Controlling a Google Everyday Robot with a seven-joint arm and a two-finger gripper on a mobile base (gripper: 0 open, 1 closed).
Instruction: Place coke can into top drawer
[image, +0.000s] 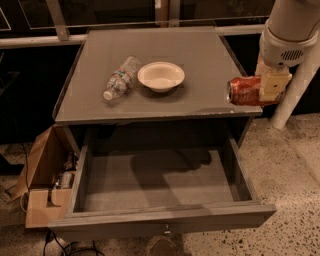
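While we have only the one camera view, looking down from the front, it shows our gripper (271, 86) at the right edge of the frame, about a third of the way down, closed on the coke can (243, 91). The red can lies on its side in the grip, its silver end facing left, and it sits over the front right corner of the cabinet top (150, 45); it does not touch that surface but hangs above it. Our white arm (290, 27) comes down to it from the upper right corner, with a pale slanted post (296, 95) behind it. Below, the top drawer (160, 182) stands pulled out toward the bottom of the frame, its flat grey bottom bare and crossed by a shadow, its small knob (166, 230) on the front panel. The can is therefore above and to the right of the drawer's back right corner, not inside it. On the cabinet top, left of centre, a clear water bottle (120, 78) lies on its side with its cap toward the lower left, and a white bowl (161, 76) sits upright just beside it on the right. At the lower left, an open cardboard box (42, 175) rests against the cabinet's side on the speckled floor (295, 165).
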